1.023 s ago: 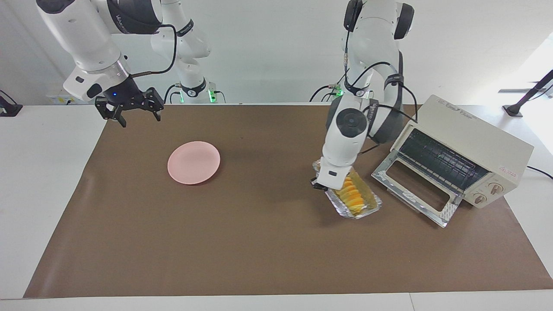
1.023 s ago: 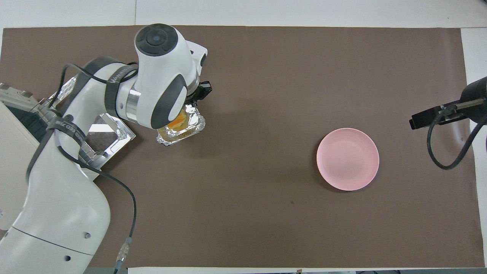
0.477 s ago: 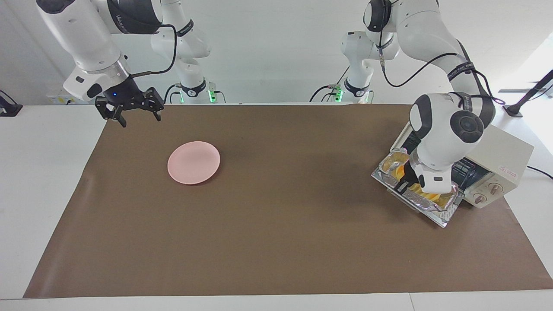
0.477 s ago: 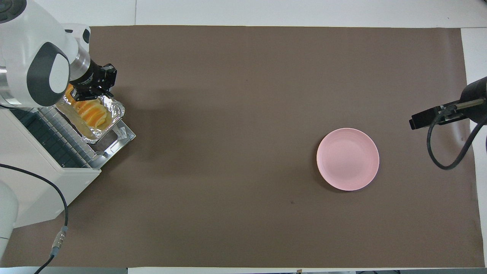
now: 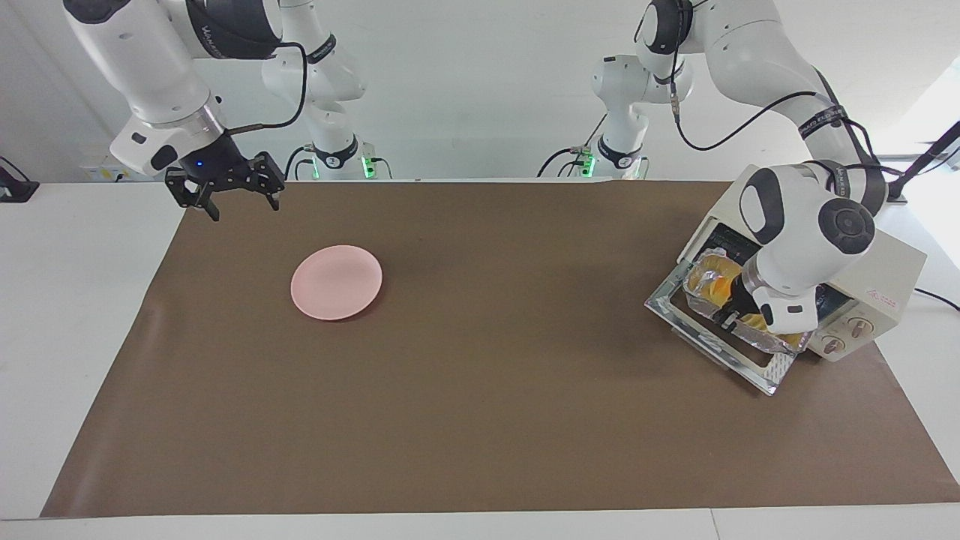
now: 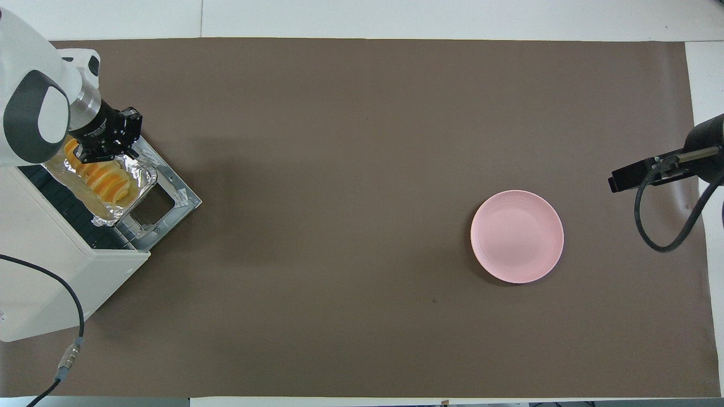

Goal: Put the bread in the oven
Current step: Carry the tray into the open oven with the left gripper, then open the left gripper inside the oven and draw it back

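Overhead: bread [image 6: 102, 180] at oven [image 6: 51, 271] mouth

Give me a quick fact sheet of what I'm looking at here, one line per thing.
bread: sliced golden loaf lying in the foil tray
foil tray: held over the open oven door, partway into the oven mouth
oven: cream-white, at the left arm's end of the table, door folded down
left gripper: jaws shut on the foil tray's rim
right gripper: jaws open, holding nothing, waiting above the mat's edge
pink plate: empty, on the brown mat toward the right arm's end
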